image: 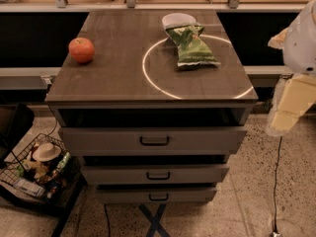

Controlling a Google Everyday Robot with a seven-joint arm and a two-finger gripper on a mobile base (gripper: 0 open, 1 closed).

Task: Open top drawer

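The top drawer [154, 139] is the widest grey front of three in the cabinet, with a small dark loop handle [154, 140] at its centre. It stands out a little from the cabinet, with a dark gap above it under the tabletop. My gripper [289, 110] hangs at the right edge of the view, cream and white. It is beside the cabinet's right front corner, apart from the drawer and its handle.
On the cabinet top [113, 78] lie a red apple [81, 50], a green chip bag [191, 46] and a white bowl [178, 19]. Two narrower drawers [157, 174] sit below. A wire basket of items [34, 169] stands on the floor at left. A cable [276, 181] hangs at right.
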